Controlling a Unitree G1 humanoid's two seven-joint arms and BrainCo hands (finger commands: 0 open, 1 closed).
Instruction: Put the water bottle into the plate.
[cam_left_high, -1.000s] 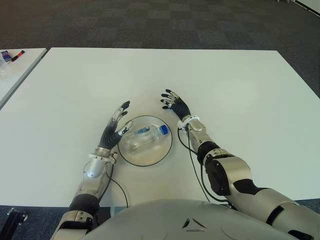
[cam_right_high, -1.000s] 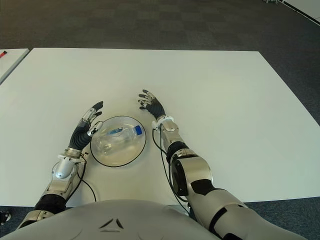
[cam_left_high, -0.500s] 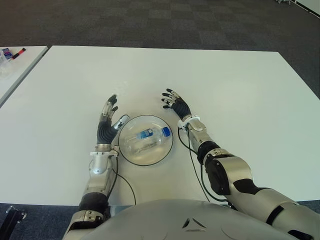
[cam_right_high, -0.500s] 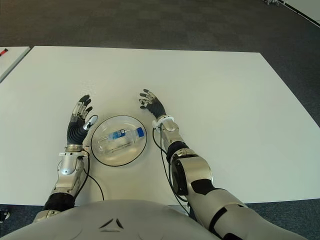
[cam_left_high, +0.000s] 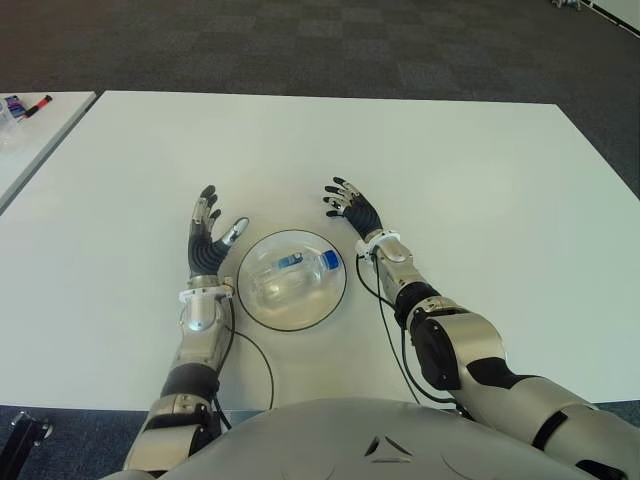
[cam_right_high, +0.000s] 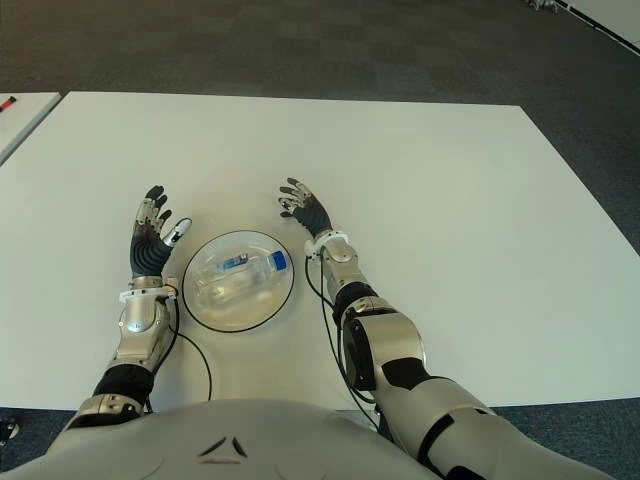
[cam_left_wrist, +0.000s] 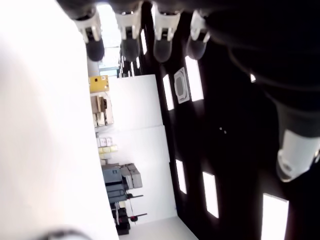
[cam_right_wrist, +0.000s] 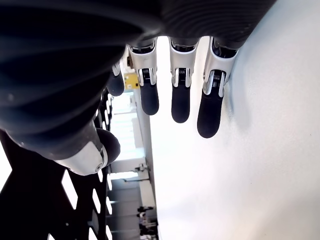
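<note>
Left hand (cam_left_high: 207, 242) sits just to the left of the plate (cam_left_high: 262, 318), palm facing sideways with all the fingers (cam_left_wrist: 127, 30) fanned out straight and nothing in it, so it's fully let go. Right hand (cam_left_high: 350, 208) is on the other side, up past the plate's upper right edge, fingers (cam_right_wrist: 180, 95) also loose and spread, holding nothing; its wrist camera just shows fingertips over bare white table. The water bottle (cam_left_high: 290, 278) is lying on its side inside the plate, blue cap (cam_left_high: 329, 261) pointing toward the right hand, clear body pointing back toward the left. There's a small blue label patch on it but I can't make out any writing or a brand, too small. The plate itself is clear glass with a dark rim, sitting on the white table (cam_left_high: 450, 170) near the robot's edge. Neither hand is touching the plate or the bottle as far as I can tell. Black cables run along the tabletop from both wrists back to the body. Off to the far left there's a second white table (cam_left_high: 30, 135) with a red and black marker (cam_left_high: 34, 105) and some small blue thing next to it. Dark carpet floor (cam_left_high: 300, 45) beyond the tables. Nothing sits between the hands and the plate.
</note>
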